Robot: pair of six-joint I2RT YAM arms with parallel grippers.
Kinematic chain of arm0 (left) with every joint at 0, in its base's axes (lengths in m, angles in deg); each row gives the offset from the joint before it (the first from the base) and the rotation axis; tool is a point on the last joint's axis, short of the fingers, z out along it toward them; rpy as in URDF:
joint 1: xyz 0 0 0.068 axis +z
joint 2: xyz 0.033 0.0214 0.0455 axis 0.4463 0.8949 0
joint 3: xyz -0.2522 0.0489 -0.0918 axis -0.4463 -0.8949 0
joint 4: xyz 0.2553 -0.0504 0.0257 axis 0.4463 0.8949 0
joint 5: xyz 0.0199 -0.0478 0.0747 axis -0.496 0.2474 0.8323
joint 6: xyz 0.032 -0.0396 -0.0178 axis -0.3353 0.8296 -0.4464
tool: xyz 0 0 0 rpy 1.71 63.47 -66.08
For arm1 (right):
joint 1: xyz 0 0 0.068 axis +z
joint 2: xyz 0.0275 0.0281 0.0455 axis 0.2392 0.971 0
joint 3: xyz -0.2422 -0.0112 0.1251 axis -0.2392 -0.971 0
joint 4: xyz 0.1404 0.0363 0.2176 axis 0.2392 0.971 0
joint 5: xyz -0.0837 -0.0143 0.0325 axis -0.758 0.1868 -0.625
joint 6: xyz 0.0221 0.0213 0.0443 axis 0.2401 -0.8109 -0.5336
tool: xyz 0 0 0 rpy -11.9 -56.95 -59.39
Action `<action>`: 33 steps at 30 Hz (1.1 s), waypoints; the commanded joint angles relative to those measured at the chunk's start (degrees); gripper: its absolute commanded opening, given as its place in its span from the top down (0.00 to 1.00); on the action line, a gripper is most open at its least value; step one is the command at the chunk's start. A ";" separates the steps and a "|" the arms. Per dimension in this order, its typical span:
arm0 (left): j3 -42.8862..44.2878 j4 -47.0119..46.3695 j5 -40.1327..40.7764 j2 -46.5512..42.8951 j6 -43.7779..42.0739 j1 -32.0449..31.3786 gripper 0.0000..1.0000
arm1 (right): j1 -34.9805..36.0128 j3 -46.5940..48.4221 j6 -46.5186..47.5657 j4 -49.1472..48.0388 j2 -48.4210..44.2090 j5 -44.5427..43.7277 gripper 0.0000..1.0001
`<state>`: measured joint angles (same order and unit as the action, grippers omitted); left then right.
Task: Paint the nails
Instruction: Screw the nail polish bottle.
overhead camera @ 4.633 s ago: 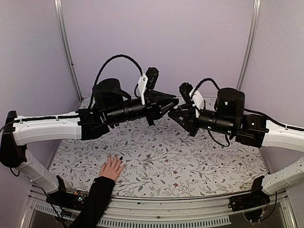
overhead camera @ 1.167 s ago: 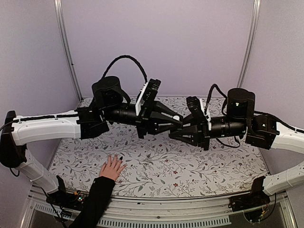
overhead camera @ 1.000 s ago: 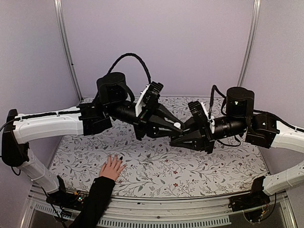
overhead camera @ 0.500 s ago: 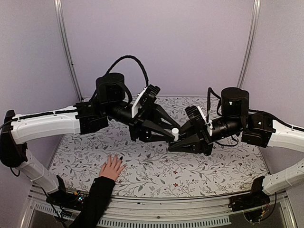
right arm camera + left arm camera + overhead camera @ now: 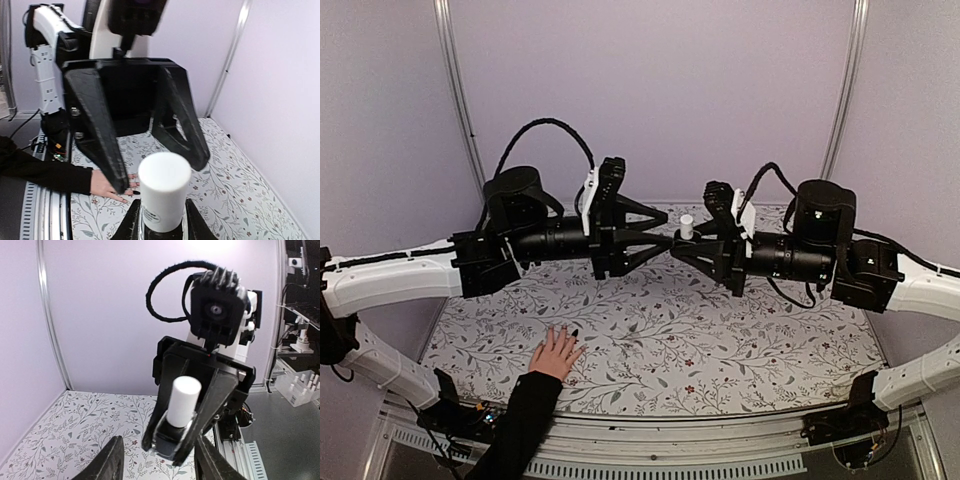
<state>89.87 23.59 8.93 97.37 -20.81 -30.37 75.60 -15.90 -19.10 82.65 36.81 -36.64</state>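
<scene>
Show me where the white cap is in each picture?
Top: cap in the middle, up above the table.
Left wrist: cap in the middle, atop the dark bottle.
Right wrist: cap at the bottom middle, up close.
Shared landmark: the flowery table, below it in all three.

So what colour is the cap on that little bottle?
The cap is plain white; the right wrist view shows it best.

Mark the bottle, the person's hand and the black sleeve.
bottle (image 5: 164, 190), right wrist view, on its white cap.
hand (image 5: 556, 354), top external view, on the back of the hand.
black sleeve (image 5: 520, 420), top external view, on the forearm.
</scene>
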 commanded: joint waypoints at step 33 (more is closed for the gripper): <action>5.72 -5.74 10.21 7.45 6.48 -2.24 0.91 | 0.51 2.67 -3.93 -2.25 4.62 -16.22 1.00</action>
<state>94.33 18.24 20.17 104.39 -14.80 -32.06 75.66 -15.44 -22.31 81.51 41.67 -55.13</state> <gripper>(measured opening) 0.144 0.223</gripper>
